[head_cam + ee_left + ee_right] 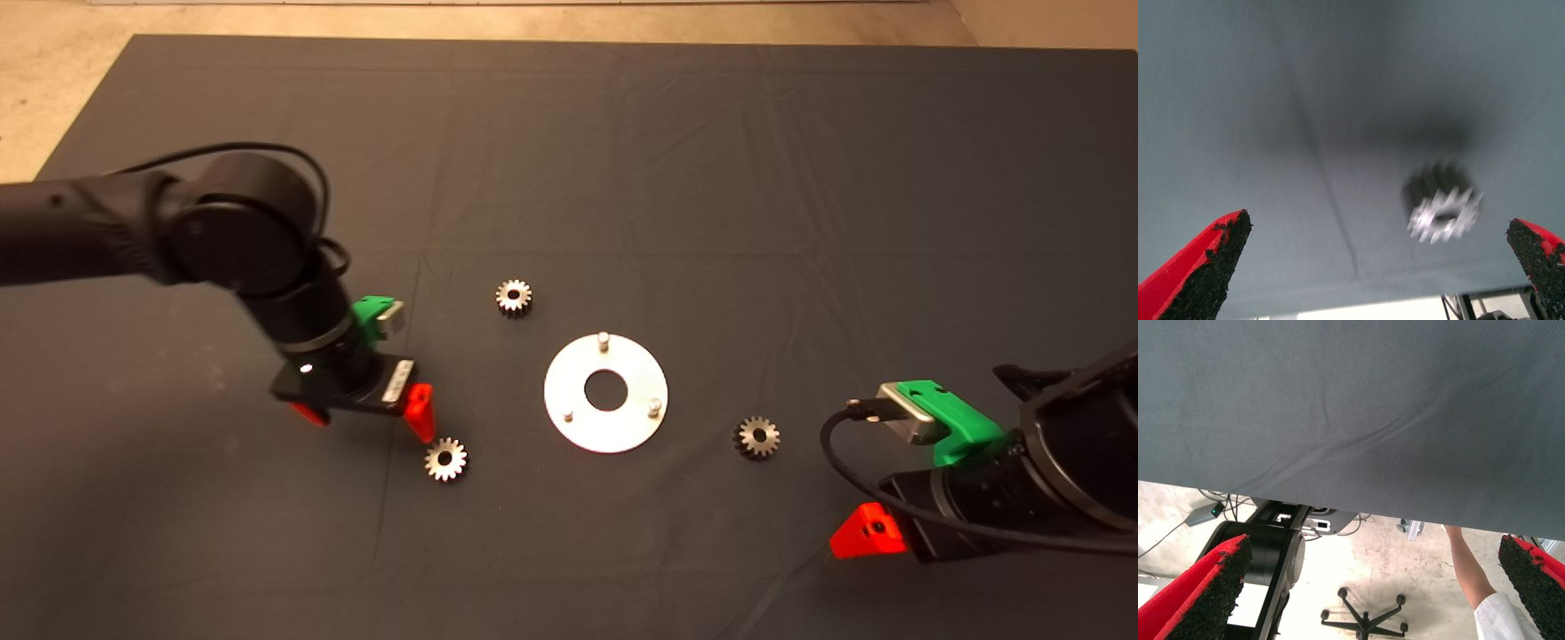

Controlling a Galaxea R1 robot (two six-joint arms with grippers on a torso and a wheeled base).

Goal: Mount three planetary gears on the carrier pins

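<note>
We see the left tool (369, 413) spread apart just beside one of the planetary gears (445, 460), which is smeared in the wrist view. The other two lie on the counter (711, 178) beside the disc (605, 392); its carrier pins (603, 339) stand bare. The right tool (1365, 600) waits apart at the counter's edge, one finger hidden in the head view.

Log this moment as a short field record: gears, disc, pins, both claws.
gears: three, all flat on the mat, none on a pin; far gear, near-left gear, right gear
disc: silver disc, between the gears
pins: three carrier pins, upright, bare
left claw: left claw open, just beside the near-left gear
right claw: right claw open, waiting at the mat's lower right
</note>
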